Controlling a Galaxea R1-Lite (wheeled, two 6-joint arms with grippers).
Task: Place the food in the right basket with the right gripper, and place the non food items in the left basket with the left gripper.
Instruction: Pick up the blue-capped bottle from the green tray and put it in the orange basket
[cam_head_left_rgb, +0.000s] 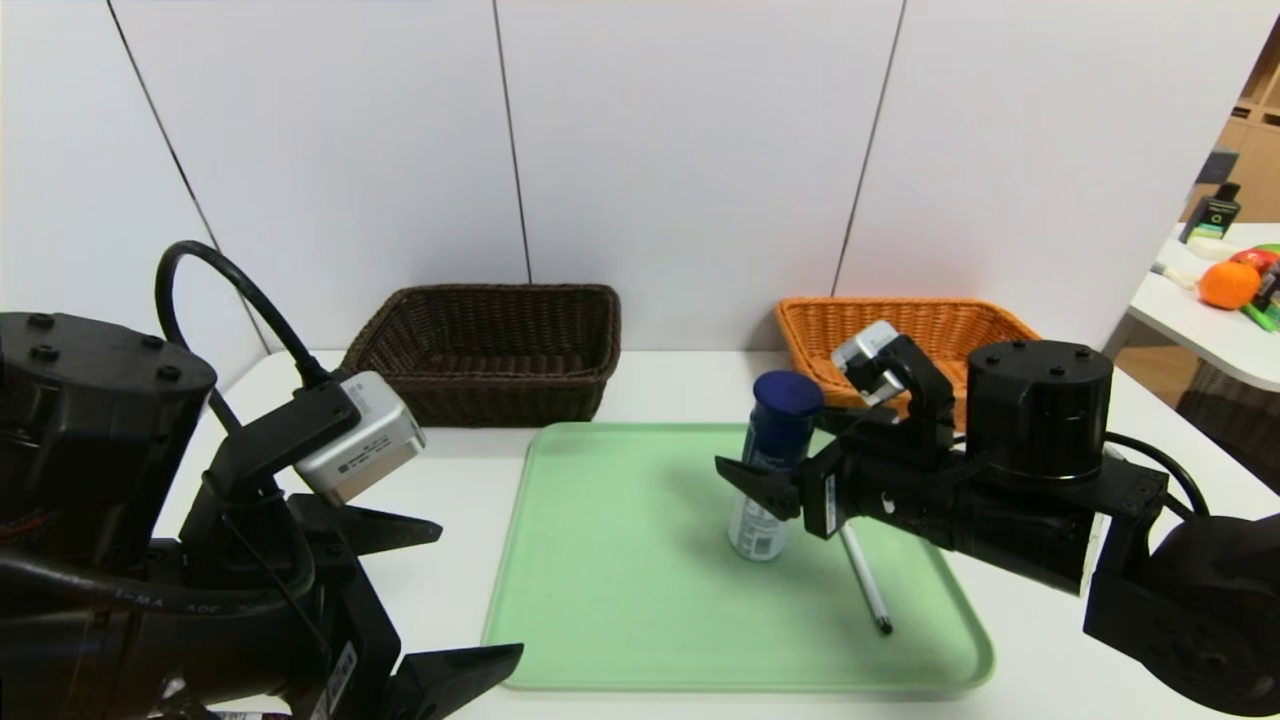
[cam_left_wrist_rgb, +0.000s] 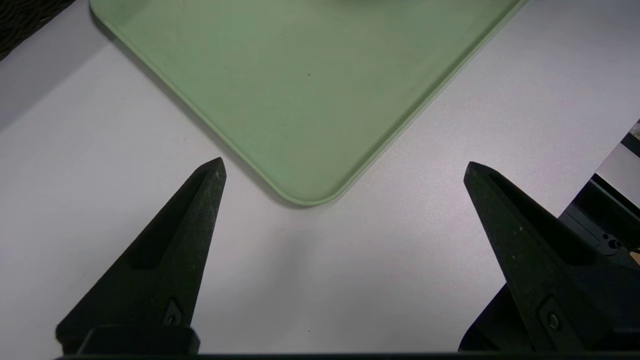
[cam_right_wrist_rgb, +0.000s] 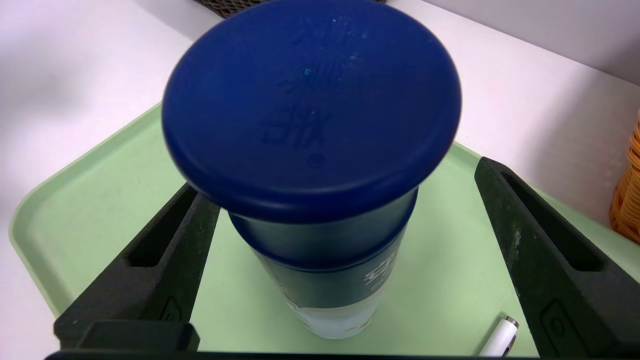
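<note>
A tall cylindrical canister with a dark blue cap and white printed lower body (cam_head_left_rgb: 772, 462) stands upright on a pale green plastic tray (cam_head_left_rgb: 620, 590) on the white surface (cam_head_left_rgb: 1040, 660), a little toward 2 o'clock of the tray's centre. The black right pincer (cam_head_left_rgb: 758, 478) reaches in level from 3 o'clock, its pointed jaws spread wide to either side of the canister's body below the cap; the right wrist view shows a gap beside one finger (cam_right_wrist_rgb: 540, 250), while contact on the other side cannot be told. A thin white pen with a black tip (cam_head_left_rgb: 866, 584) lies flat on the tray just at 4 o'clock of the canister, partly under the right arm. The rectangular orange-tan woven wicker basket (cam_head_left_rgb: 960, 320) sits beyond the tray at 1 o'clock, against the white panelled wall (cam_head_left_rgb: 690, 150). The rectangular dark brown woven wicker basket (cam_head_left_rgb: 490, 350) sits at 11 o'clock of the tray, apart from its edge. The black left pincer (cam_head_left_rgb: 455, 600) hangs above the surface at 8 o'clock of the tray, its jaws spread wide and holding nothing, with the tray's rounded near corner (cam_left_wrist_rgb: 305, 197) just ahead of them in the left wrist view.
</note>
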